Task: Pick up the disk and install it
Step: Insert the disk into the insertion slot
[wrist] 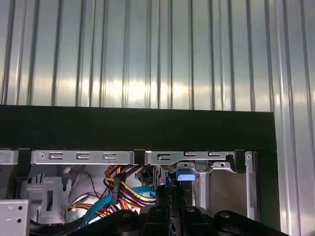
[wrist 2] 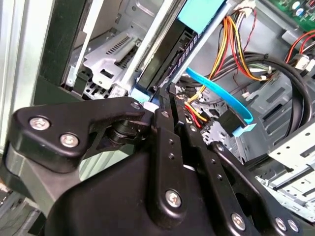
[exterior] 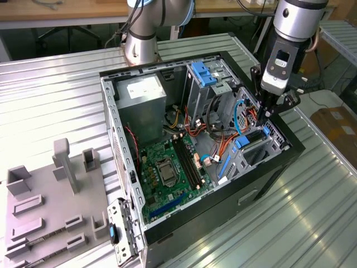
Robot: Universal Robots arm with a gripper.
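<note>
Step in hand: installation. The jaws appear clamped on the edge of the disk (wrist 2: pixel 165 59), which extends ahead of them into the drive bay (exterior: pixel 270 151). Seating likely calls for a straight push, clear of the cables (wrist 2: pixel 231 44) beside the jaws.

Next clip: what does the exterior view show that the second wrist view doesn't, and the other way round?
Exterior view: the whole open computer case on the ribbed metal table, its motherboard, and a grey fixture at that view's left. Second wrist view: up close, a dark flat drive with a light blue rail, likely the disk, right ahead of the gripper. Both: the gripper inside the case's drive-bay corner, beside a blue cable.
</note>
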